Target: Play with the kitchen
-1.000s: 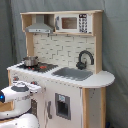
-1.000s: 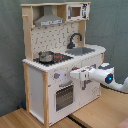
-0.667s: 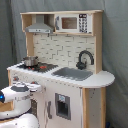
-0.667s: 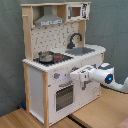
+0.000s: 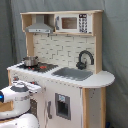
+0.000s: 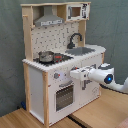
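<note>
First exterior view: the kitchen [image 5: 62, 70], a tall white-and-wood toy unit, fills the frame. It holds a grey hood [image 5: 40, 26], microwave [image 5: 72, 22], black faucet [image 5: 85, 59], grey sink [image 5: 72, 74] and a small pot [image 5: 30, 61] on the stovetop. Likely rigid and too bulky to lift; best handled by its doors, handles and knobs (small parts, probably light). The arm [image 5: 17, 97] enters low at the first exterior view's left, held level against the front panel.

Second exterior view: the kitchen stands on a wooden tabletop [image 6: 100, 112]. The gripper [image 6: 73, 75] reaches in from the second exterior view's right, at the front panel just above the windowed oven door [image 6: 64, 96]. Whether its fingers are parted or closed I cannot tell.
</note>
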You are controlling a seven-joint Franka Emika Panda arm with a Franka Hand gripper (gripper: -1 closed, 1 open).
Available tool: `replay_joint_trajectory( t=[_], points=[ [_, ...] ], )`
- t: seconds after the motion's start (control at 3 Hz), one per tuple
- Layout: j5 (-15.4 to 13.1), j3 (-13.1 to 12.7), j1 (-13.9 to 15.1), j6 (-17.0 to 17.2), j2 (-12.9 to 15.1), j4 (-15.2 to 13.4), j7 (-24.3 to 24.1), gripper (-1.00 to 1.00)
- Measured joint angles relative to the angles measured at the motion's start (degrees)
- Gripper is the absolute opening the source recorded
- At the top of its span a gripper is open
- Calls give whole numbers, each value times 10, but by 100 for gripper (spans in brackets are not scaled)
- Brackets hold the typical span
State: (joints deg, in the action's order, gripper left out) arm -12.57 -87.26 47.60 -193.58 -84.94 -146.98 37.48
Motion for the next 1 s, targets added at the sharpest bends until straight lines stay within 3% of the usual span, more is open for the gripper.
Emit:
replay_joint_trajectory(
  t=[0.33, 1.0],
  points=[
    [2, 0, -2, 2, 0, -3, -4, 100],
    [2, -13, -73, 90, 4, -3, -23, 100]
  ],
)
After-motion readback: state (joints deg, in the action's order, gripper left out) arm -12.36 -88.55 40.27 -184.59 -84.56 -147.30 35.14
